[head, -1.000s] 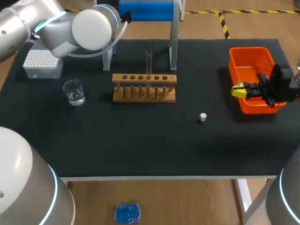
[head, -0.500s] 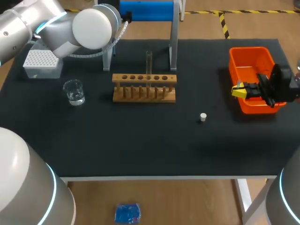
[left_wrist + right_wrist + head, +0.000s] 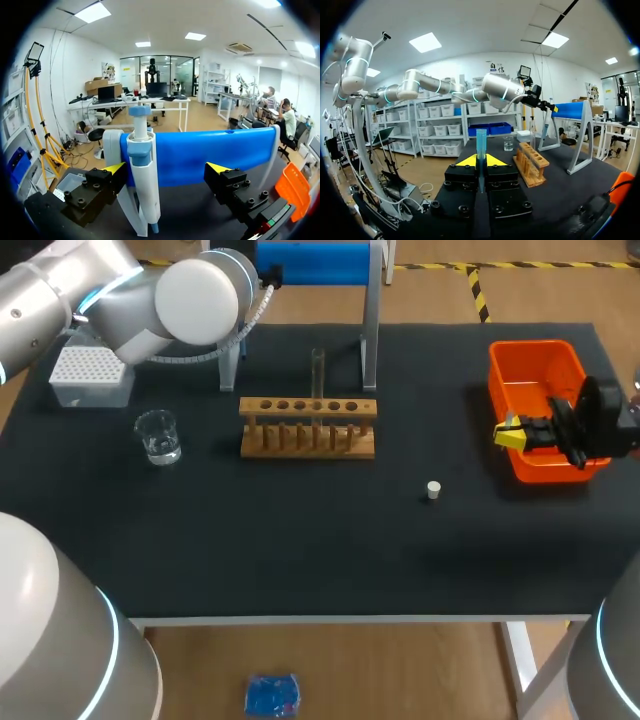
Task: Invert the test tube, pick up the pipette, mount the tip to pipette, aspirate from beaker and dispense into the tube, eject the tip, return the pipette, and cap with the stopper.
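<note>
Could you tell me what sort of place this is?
Probably a robot lab's chemistry bench: a wooden test tube rack, a pipette on a blue stand, and a pipette tip in the right gripper.

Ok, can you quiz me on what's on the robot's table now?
1. True or false: the test tube stands in the wooden rack.
2. Which is nearest the beaker? A) tip box B) stopper C) orange bin
3. Fill in: the right gripper is shut on a blue tip; the left gripper's fingers, either side of the pipette, are ___.
Key: 1 true; 2 A; 3 open.
</note>
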You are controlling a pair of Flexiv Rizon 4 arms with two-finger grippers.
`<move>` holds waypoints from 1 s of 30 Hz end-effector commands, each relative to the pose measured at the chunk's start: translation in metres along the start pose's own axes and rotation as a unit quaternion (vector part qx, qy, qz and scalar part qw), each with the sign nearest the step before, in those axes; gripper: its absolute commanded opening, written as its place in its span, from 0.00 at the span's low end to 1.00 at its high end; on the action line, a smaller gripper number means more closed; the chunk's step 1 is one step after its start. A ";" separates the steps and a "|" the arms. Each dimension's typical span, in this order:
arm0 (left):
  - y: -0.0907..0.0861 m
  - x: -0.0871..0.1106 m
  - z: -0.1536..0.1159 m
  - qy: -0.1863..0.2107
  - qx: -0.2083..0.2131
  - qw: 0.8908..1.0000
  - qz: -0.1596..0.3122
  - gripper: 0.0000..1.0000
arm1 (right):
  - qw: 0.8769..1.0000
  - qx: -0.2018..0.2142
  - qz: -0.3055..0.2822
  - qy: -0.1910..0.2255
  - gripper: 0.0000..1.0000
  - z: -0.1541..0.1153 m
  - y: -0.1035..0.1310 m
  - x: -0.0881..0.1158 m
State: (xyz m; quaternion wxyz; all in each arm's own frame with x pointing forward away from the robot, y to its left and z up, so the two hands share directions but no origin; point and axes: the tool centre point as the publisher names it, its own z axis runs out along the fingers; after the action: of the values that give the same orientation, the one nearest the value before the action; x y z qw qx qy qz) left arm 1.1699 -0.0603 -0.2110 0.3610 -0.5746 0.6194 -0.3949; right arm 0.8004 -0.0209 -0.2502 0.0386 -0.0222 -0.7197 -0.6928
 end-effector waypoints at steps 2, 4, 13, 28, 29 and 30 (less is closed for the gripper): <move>-0.001 -0.003 0.004 0.000 -0.002 1.000 0.000 1.00 | 1.000 0.000 0.000 0.001 0.00 -0.001 0.000 0.000; -0.001 -0.004 0.004 -0.002 -0.002 1.000 0.000 1.00 | 1.000 0.000 0.000 0.001 0.00 -0.001 0.000 0.000; -0.001 -0.005 0.004 -0.004 -0.004 1.000 -0.001 1.00 | 1.000 0.000 0.000 0.001 0.00 -0.001 0.000 0.000; 0.000 -0.005 0.004 -0.005 -0.004 1.000 -0.001 0.09 | 1.000 0.000 0.000 0.001 0.00 -0.001 0.000 0.000; 0.000 -0.005 0.004 -0.005 -0.004 1.000 -0.001 0.02 | 1.000 0.000 0.000 0.001 0.00 -0.001 0.000 0.000; 0.000 -0.005 0.004 -0.005 -0.004 1.000 0.000 0.00 | 1.000 0.000 0.000 0.001 0.00 -0.001 0.000 0.000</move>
State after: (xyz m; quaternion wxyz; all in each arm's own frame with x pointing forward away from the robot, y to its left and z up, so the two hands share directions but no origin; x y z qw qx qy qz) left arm 1.1723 -0.0550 -0.2132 0.3631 -0.5781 0.6171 -0.3913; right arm 0.8004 -0.0209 -0.2502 0.0386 -0.0222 -0.7197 -0.6928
